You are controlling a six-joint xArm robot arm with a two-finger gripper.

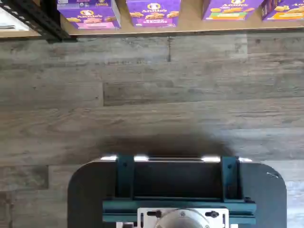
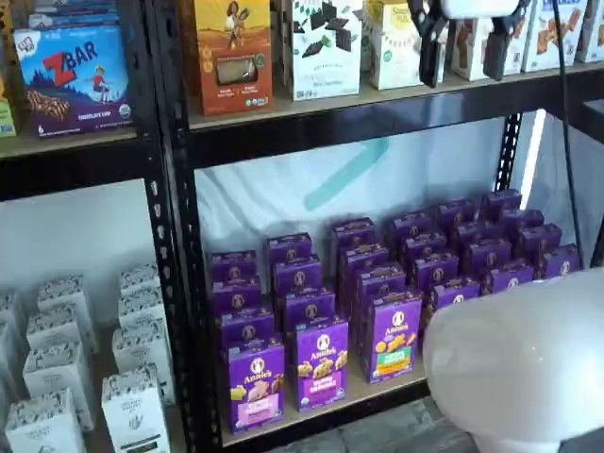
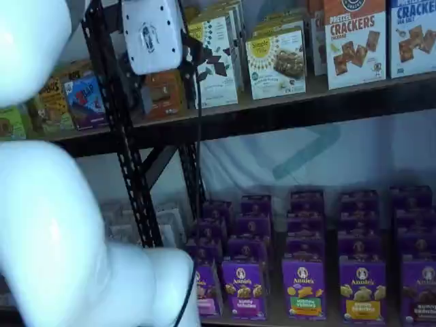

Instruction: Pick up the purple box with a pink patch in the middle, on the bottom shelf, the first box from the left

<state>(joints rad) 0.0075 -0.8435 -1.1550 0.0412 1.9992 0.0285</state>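
Note:
The purple box [image 2: 256,382] with the pink patch stands upright at the left front of the bottom shelf [image 2: 377,392], at the head of a row of purple cartons. It also shows in a shelf view [image 3: 206,289], partly behind the white arm, and in the wrist view [image 1: 90,14] at the edge of the tan board [image 1: 190,26]. My gripper [image 2: 465,52] hangs high up in front of the upper shelf, far above and to the right of the box. A gap shows between its black fingers [image 2: 430,42], and nothing is in them. Its white body [image 3: 151,34] shows too.
A same-size carton with a purple patch [image 2: 322,363] and one with a green patch [image 2: 394,337] stand beside the target. A black rack upright [image 2: 170,236] borders it on the left, with white cartons [image 2: 132,406] beyond. The white arm [image 2: 519,359] fills the foreground. The dark mount [image 1: 175,194] hangs over the wood floor.

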